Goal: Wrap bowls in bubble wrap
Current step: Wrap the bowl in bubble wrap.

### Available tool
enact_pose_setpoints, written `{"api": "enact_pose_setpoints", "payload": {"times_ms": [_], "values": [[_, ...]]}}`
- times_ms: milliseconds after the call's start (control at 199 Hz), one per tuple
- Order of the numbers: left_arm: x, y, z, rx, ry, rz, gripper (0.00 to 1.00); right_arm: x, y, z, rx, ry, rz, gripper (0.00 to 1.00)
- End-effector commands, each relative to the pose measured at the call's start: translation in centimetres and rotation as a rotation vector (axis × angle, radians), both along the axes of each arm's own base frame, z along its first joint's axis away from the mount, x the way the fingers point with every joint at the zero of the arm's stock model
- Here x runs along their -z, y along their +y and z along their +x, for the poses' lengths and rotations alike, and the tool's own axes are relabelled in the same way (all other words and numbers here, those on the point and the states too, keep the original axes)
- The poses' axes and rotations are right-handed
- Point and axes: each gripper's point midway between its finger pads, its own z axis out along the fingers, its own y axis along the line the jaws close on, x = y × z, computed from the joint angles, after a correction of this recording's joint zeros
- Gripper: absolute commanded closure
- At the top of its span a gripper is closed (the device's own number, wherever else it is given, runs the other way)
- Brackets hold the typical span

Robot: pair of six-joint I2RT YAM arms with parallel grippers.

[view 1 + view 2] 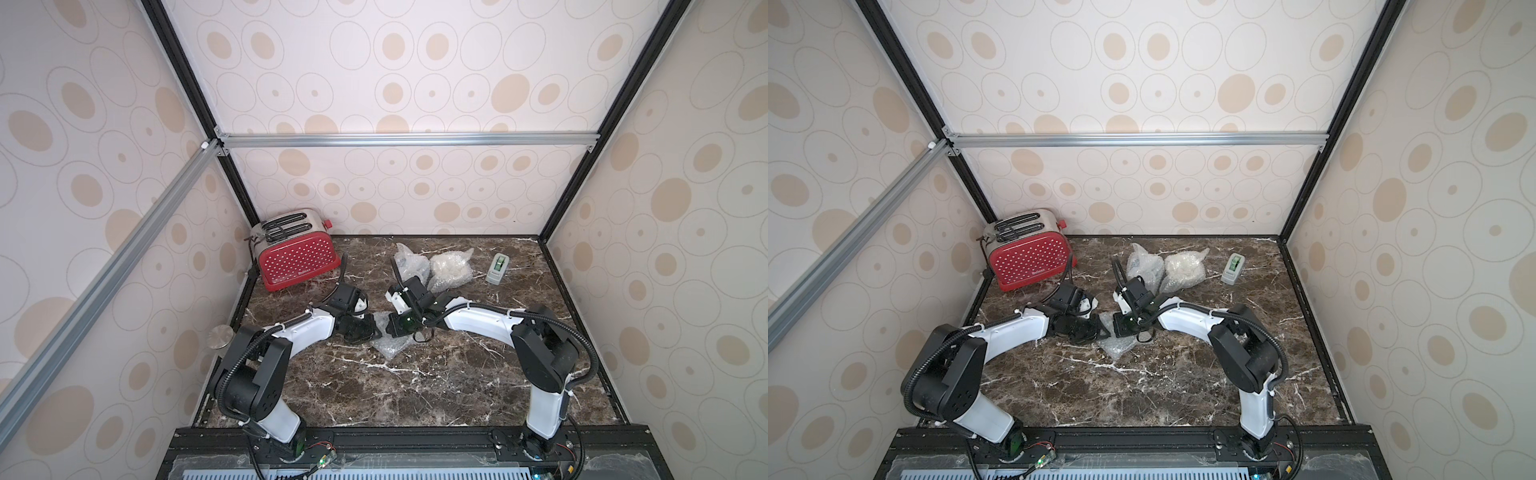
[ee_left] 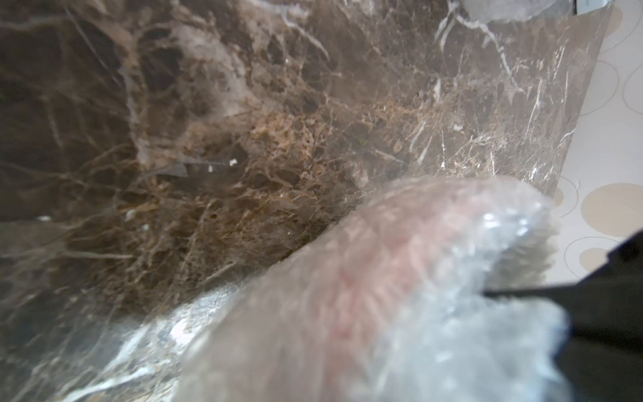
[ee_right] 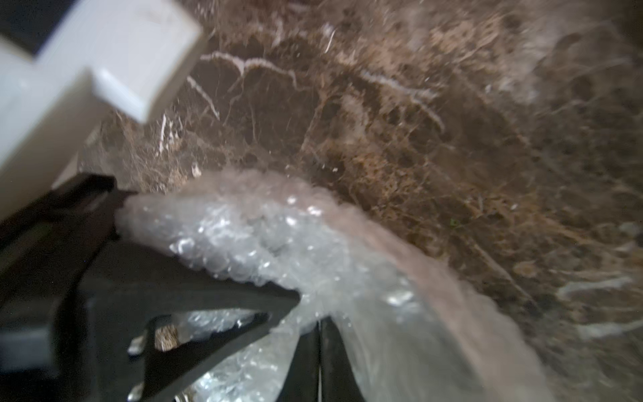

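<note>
Two look done: a clear bundle (image 1: 409, 262) and a whiter bundle (image 1: 451, 268) lie side by side to the right of the red toaster (image 1: 297, 257), about level with it, each presumably hiding a bowl. The third sheet of bubble wrap (image 1: 388, 347) is bunched nearer the robot than the toaster, also to its right. The left gripper (image 1: 376, 331) pinches one end and the right gripper (image 1: 390, 326) is pressed together on the other — the wrist views show wrap running into both. No bowl shows clearly inside, only a pale pinkish blur. I'd call this the last wrap, mid-gather — closing it remains. The tape dispenser (image 1: 498, 268) sits farther right.
</note>
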Motion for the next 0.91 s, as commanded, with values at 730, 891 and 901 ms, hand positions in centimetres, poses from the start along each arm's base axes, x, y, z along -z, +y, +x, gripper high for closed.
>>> {"api": "enact_pose_setpoints", "payload": {"times_ms": [730, 891, 901], "values": [[-1.4, -0.6, 0.5, 0.006, -0.04, -0.046, 0.45, 7.9, -7.1, 0.4, 0.237, 0.075, -0.207, 0.93], [-1.8, -0.2, 0.1, -0.014, -0.047, -0.045, 0.44, 7.4, -6.4, -0.1, 0.219, 0.031, -0.238, 0.93], [-1.8, -0.2, 0.1, -0.014, -0.048, -0.044, 0.44, 7.3, -6.3, -0.1, 0.218, 0.026, -0.239, 0.93]]}}
